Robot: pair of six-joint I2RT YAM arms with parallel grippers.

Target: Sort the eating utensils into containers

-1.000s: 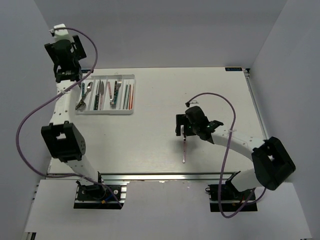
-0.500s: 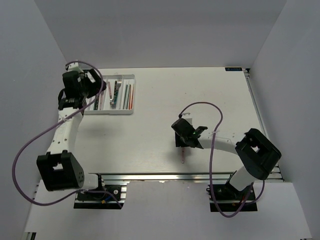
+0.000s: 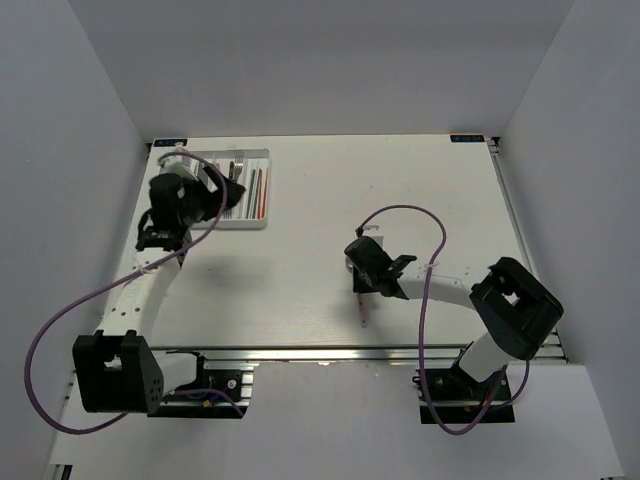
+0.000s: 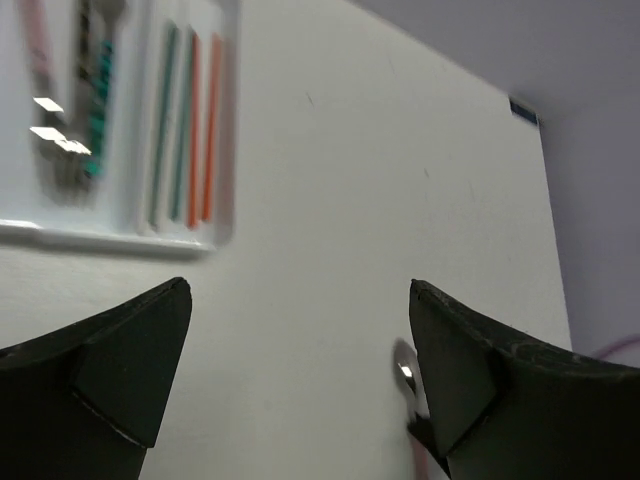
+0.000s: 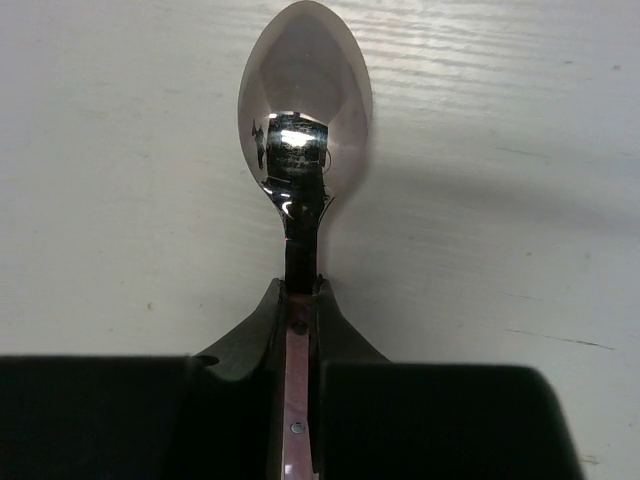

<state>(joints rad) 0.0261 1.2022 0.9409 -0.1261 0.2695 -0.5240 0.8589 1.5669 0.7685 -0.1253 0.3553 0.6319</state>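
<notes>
Our right end effector clenches a pink-handled spoon, shiny bowl at twelve o'clock; our left end effector hangs released.

My top view is bright and evenly lit, with soft shadows on the table. The left wrist feed is soft: the tray is blurred, with glare patches. The spoon is sharp and mirrors a lamp, its shadow falling to the right.

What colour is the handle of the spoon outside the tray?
Pink; spoon shows best in right wrist view.
</notes>
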